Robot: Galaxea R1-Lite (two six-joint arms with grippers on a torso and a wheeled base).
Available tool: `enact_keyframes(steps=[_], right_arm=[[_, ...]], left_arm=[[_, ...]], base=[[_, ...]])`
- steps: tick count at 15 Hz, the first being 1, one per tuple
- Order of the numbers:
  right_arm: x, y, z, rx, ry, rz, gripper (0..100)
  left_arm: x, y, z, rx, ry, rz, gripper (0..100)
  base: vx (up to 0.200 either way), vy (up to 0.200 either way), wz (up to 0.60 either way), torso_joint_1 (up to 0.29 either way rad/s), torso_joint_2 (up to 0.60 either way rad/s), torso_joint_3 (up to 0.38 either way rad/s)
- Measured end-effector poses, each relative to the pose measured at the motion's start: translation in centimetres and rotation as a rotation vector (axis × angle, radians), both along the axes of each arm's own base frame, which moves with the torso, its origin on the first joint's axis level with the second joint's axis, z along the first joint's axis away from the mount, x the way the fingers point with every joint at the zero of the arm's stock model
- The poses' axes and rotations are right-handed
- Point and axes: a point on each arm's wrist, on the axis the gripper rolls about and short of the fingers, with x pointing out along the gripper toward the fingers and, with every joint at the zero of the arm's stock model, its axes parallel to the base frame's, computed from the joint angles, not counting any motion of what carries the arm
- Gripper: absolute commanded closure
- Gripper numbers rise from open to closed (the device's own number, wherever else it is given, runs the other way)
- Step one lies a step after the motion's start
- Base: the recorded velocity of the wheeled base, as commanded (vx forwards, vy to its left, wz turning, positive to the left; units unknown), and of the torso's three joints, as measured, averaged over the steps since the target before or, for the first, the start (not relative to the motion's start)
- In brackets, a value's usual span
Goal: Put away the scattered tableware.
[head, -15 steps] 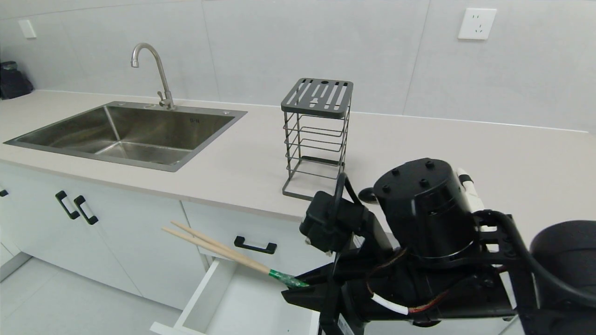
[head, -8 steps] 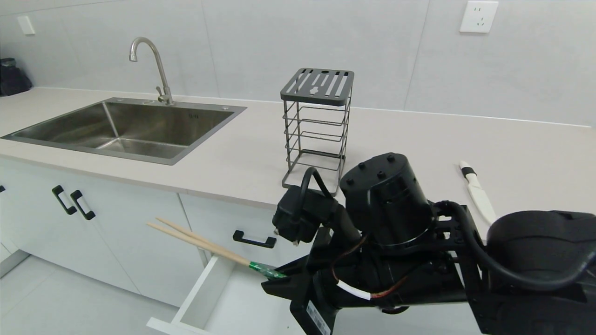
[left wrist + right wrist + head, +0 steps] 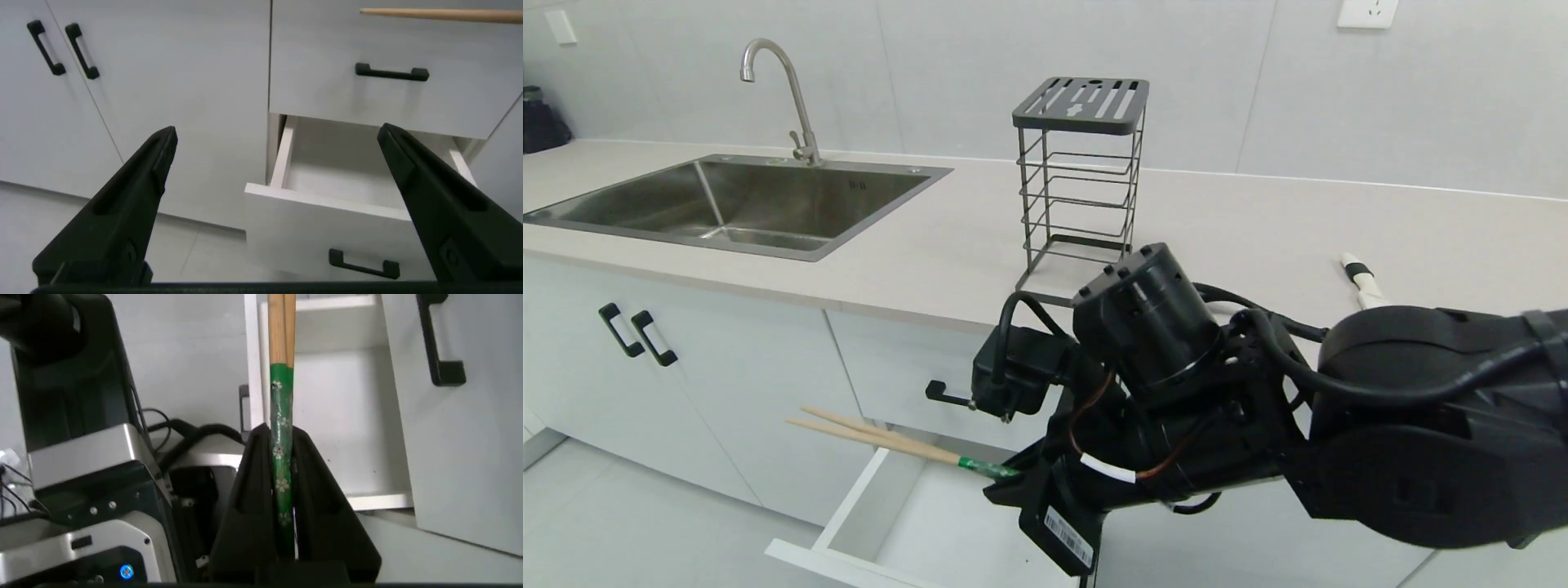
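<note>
A pair of wooden chopsticks (image 3: 882, 437) with green-patterned ends is held in my right gripper (image 3: 1006, 474), which is shut on the green ends. The sticks point to the left, over the front left corner of an open white drawer (image 3: 849, 510) under the counter. In the right wrist view the chopsticks (image 3: 280, 343) run from the shut gripper (image 3: 283, 508) out over the drawer (image 3: 327, 400). My left gripper (image 3: 278, 212) is open with nothing in it, in front of the drawer (image 3: 327, 204). A white knife (image 3: 1362, 278) lies on the counter at the right.
A dark wire rack (image 3: 1082, 171) stands on the counter behind my right arm. A steel sink (image 3: 727, 200) with a tap is at the left. Cabinet doors with black handles (image 3: 637, 331) are left of the drawer, and another drawer handle (image 3: 392, 73) is above it.
The head view has shifted downward. Against the counter edge, my right gripper and the chopsticks have dropped lower and a little left, and the sticks now lie flatter over the drawer.
</note>
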Motion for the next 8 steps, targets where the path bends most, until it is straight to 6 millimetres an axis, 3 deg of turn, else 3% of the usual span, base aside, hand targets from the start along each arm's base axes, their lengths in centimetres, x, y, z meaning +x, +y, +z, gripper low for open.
enact_keyframes(steps=[4, 8], right_arm=[[1.1, 0.7, -0.3, -0.018, -0.035, -0.016, 100], [1.6, 0.7, -1.6, -0.078, -0.05, -0.086, 100]], left_arm=[[0.0, 0.0, 0.0, 0.0, -0.001, 0.0, 0], [0.0, 0.0, 0.0, 0.0, -0.001, 0.0, 0]], base=[[0.0, 0.0, 0.0, -0.098, 0.25, 0.151], [0.0, 0.0, 0.0, -0.152, 0.41, 0.256]])
